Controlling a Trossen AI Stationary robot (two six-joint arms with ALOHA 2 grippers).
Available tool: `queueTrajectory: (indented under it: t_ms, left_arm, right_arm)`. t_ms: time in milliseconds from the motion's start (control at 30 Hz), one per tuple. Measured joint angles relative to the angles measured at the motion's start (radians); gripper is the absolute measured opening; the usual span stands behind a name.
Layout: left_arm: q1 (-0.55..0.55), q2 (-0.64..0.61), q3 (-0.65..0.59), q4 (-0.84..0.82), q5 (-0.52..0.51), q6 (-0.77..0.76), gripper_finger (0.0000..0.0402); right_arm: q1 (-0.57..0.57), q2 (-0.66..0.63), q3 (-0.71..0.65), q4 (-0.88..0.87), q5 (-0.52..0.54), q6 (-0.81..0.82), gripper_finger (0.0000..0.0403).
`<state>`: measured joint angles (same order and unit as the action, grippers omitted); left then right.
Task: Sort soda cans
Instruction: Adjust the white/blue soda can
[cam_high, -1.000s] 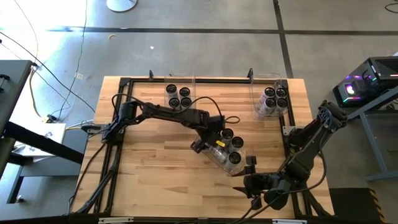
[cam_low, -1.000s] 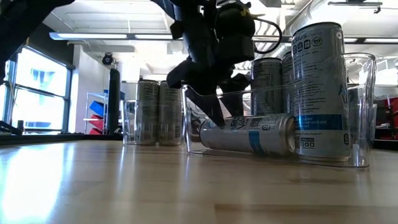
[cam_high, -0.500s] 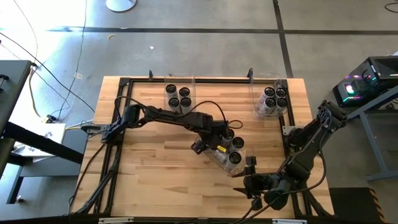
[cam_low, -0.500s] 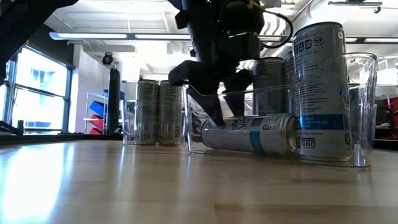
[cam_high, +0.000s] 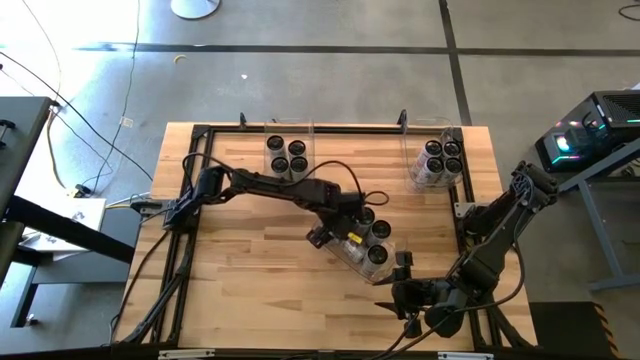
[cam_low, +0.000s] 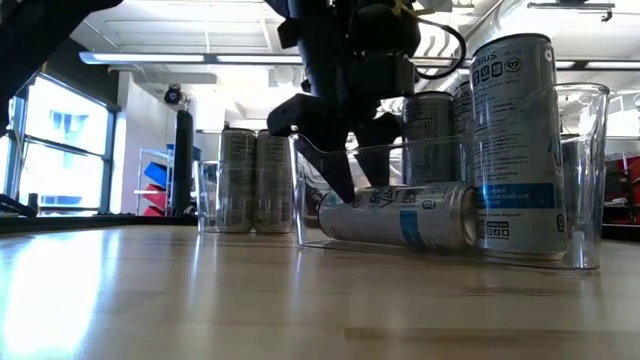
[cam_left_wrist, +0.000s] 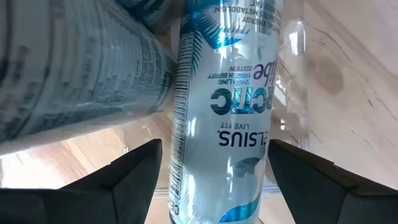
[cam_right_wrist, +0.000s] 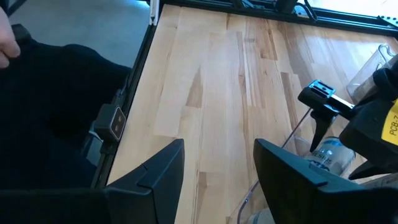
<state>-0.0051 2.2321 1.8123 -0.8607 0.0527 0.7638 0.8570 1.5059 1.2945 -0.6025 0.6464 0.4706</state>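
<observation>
Since a second ago my left end effector (cam_low: 335, 160) has widened, straddling without gripping one toppled Celsius can (cam_low: 398, 215) in the middle bin (cam_low: 585, 180); three cans stand beside it; right end effector (cam_right_wrist: 217, 180) half-open, empty, at the table (cam_high: 250, 250) edge.

Workshop room, concrete floor, daylight from one side.

Grey concrete floor (cam_high: 330, 80) crossed by dark seam lines; loose cables (cam_high: 40, 90) trail over it. Butcher-block wooden table (cam_high: 250, 280) edged by a black frame. A white round base (cam_high: 195, 7) sits at the far edge of the floor. Equipment with teal lights (cam_high: 585, 135) on a stand beside the table. Low view: large window (cam_low: 55, 140), long ceiling light strips (cam_low: 190, 58), a dark cylinder (cam_low: 183, 150) by blue shelving (cam_low: 158, 180).
</observation>
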Motion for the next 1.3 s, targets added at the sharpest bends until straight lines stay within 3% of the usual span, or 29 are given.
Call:
queueTrajectory:
  t_ms: [200,533,767,1300]
  left_arm:
    - [0.017,0.032,0.000,-0.014,0.015,0.019,0.0264]
    - [0.017,0.065,0.004,0.020,0.004,0.049,0.0186]
    - [0.012,0.069,0.024,0.008,-0.013,0.053,0.0173]
    - [-0.029,0.093,0.239,-0.196,-0.059,0.042,0.0165]
  right_arm:
    - [0.000,0.000,0.000,0.000,0.000,0.003,0.0188]
    - [0.000,0.000,0.000,0.000,0.000,0.001,0.0188]
    - [0.000,0.000,0.000,0.000,0.000,0.001,0.0188]
    - [0.001,0.000,0.000,0.001,-0.008,0.003,0.0188]
